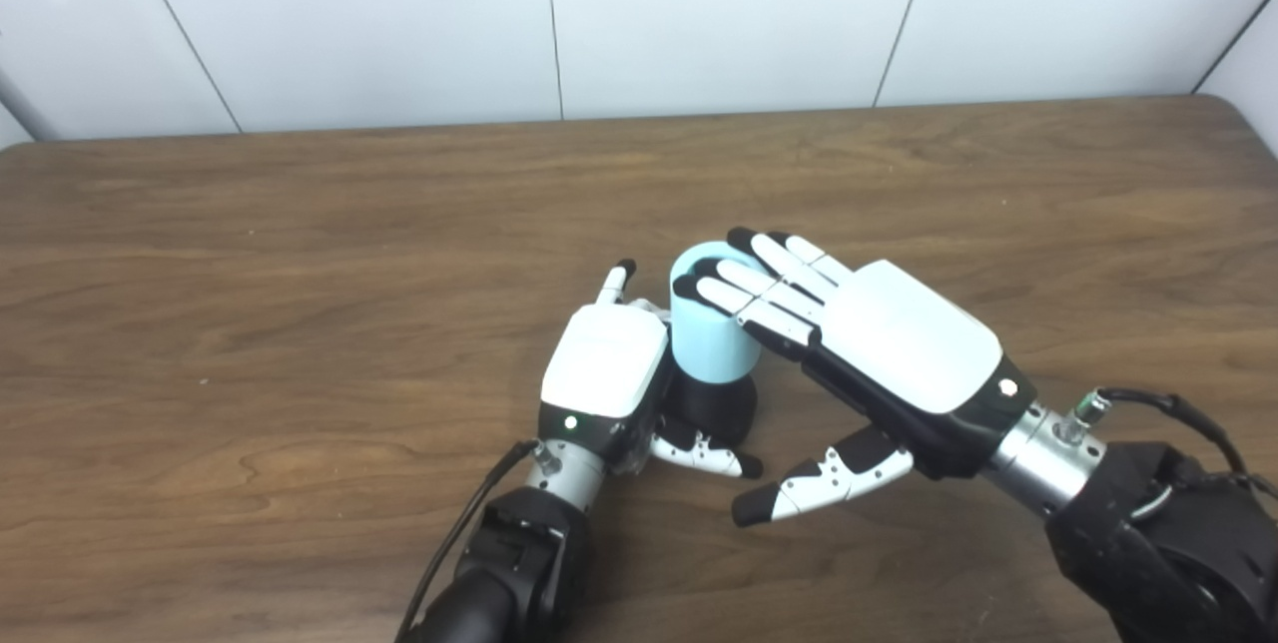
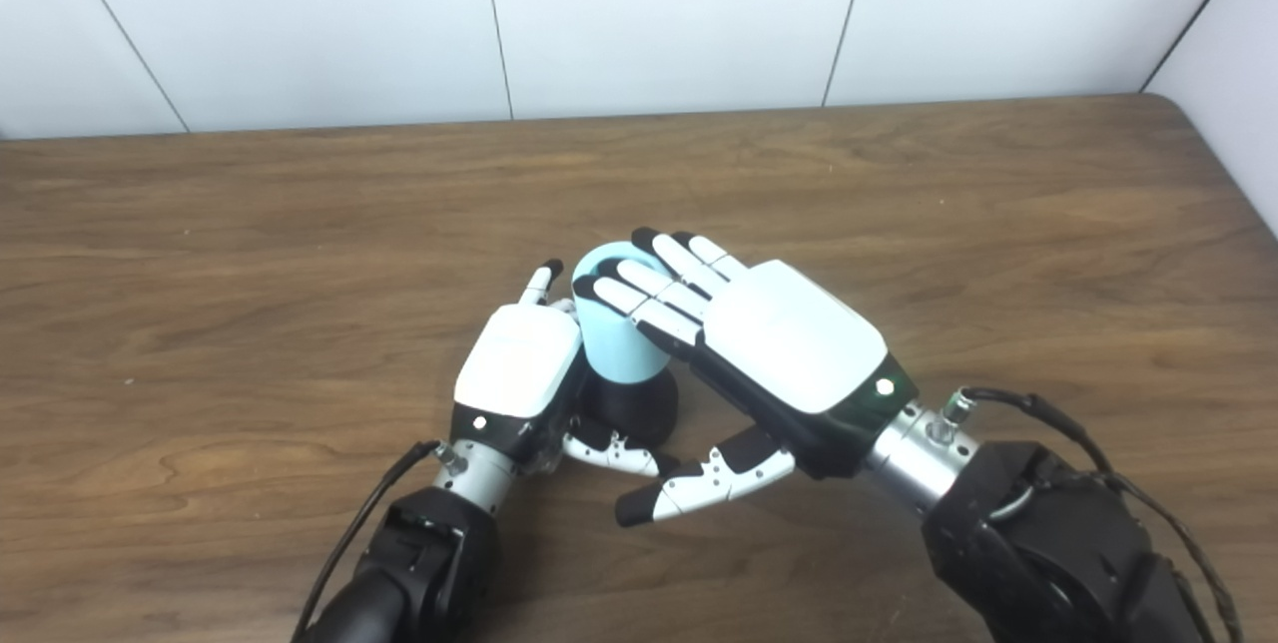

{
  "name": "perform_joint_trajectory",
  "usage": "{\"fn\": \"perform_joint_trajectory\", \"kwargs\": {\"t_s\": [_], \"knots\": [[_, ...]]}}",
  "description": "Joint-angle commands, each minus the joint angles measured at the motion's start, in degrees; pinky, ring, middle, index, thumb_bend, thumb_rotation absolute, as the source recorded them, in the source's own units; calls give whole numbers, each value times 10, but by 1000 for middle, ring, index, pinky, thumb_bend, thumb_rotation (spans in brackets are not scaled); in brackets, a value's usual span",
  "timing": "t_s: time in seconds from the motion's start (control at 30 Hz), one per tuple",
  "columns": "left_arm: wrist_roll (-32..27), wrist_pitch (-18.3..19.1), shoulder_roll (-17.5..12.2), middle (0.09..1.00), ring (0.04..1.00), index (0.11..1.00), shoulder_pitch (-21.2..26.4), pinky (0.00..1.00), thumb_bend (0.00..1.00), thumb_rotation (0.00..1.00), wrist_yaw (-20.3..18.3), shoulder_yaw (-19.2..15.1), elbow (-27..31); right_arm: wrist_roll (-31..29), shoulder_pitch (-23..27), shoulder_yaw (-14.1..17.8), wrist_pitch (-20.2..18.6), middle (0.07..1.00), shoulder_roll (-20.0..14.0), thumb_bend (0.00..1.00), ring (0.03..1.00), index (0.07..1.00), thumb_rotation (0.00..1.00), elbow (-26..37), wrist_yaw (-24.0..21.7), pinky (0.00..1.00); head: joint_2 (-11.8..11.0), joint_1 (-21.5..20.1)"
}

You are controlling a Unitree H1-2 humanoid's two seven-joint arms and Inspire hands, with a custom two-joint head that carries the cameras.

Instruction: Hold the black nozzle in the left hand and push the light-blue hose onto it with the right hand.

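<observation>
Two hands crowd the black nozzle [image 1: 717, 408]: left hand [image 1: 607, 373] wrapped round it, light-blue hose [image 1: 709, 323] seated on top, right hand [image 1: 879, 348] flat, fingers splayed over the hose. An off-centre push could tip it sideways.

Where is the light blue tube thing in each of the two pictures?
Left eye view: the light-blue hose stands just right of the picture's middle, upright on the black nozzle.
Right eye view: the same hose shows just left of the middle.
Shared landmark: in both views the right robot hand lays its fingers over the hose's top, and the left robot hand is beside it.
</observation>
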State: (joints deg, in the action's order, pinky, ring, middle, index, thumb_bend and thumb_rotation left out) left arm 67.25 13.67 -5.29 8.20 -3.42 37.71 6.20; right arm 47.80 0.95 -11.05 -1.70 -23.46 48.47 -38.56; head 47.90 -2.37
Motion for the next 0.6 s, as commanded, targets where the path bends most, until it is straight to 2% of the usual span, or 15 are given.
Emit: {"fn": "perform_joint_trajectory", "kwargs": {"t_s": [0.0, 0.57], "knots": [[-9, -2, 1, 534, 709, 458, -23, 1000, 519, 0, -59, 19, -20, 7, -22, -6, -2, 945, -22, 643, 994, 899, 930, -25, -42, 989, 0, -1], [-9, -1, 0, 535, 705, 457, -23, 1000, 519, 0, -62, 18, -19, 4, -24, -9, -5, 945, -17, 640, 995, 895, 922, -25, -38, 975, 3, 1]]}}
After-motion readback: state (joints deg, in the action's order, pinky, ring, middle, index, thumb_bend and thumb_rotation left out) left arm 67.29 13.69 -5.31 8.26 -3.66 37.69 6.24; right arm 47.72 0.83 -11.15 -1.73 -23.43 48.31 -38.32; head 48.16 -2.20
